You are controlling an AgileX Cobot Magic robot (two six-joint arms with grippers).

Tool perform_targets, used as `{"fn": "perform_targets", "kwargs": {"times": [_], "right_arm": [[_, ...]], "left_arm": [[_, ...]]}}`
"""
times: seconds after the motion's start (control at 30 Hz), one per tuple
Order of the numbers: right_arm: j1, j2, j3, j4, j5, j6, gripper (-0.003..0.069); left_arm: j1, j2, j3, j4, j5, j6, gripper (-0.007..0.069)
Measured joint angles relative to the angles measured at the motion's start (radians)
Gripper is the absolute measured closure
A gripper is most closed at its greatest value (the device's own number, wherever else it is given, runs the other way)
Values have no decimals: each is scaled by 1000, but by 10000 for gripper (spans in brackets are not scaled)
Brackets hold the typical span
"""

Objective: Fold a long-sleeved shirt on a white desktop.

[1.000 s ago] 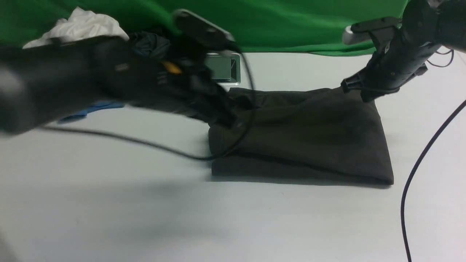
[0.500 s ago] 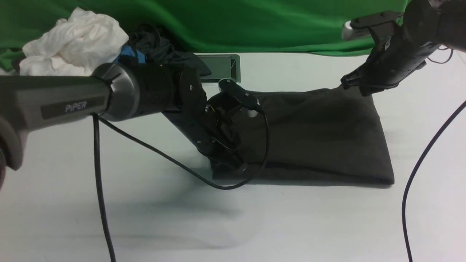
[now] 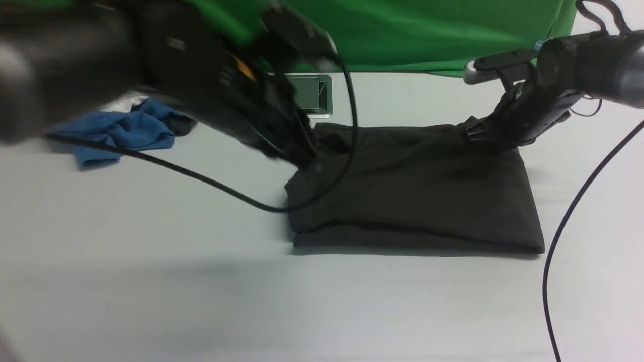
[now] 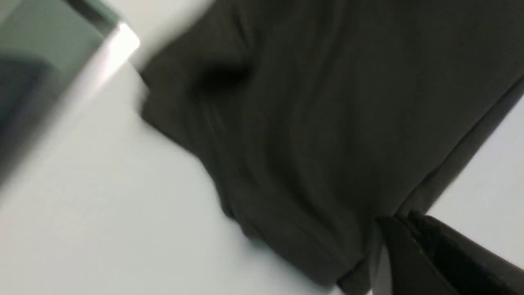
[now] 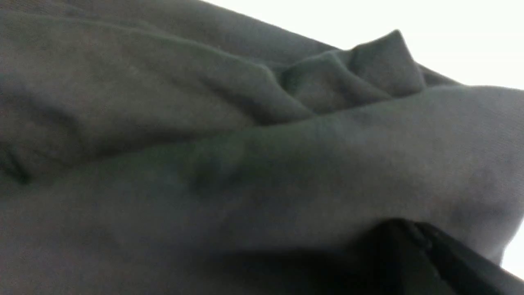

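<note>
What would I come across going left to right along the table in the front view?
Blue cloth → cable hatch → long-sleeved shirt, folded on the white desktop → right hand at the shirt's far right corner.

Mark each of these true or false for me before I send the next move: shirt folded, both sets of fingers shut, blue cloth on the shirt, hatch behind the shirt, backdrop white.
1. The black long-sleeved shirt lies folded into a compact stack on the white desktop. True.
2. Left gripper and right gripper both have their fingers shut. True.
3. The blue cloth lies on top of the shirt. False: it lies apart from it, on the desktop toward the robot's left.
4. The steel-framed hatch sits beyond the shirt's far edge. True.
5. The backdrop is white. False: it is green cloth.
</note>
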Motion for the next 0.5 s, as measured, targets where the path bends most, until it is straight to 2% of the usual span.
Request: {"fn": "perform_targets", "kwargs": {"times": [0.3,0.5], "right_arm": [[0,-274,23,2,90,-24,612],[0,-545,181,4,83,-24,612]], "left_arm": [[0,-409,382,0,-244,-27,606],[0,-720,702,-11,-480,-33,606]]}}
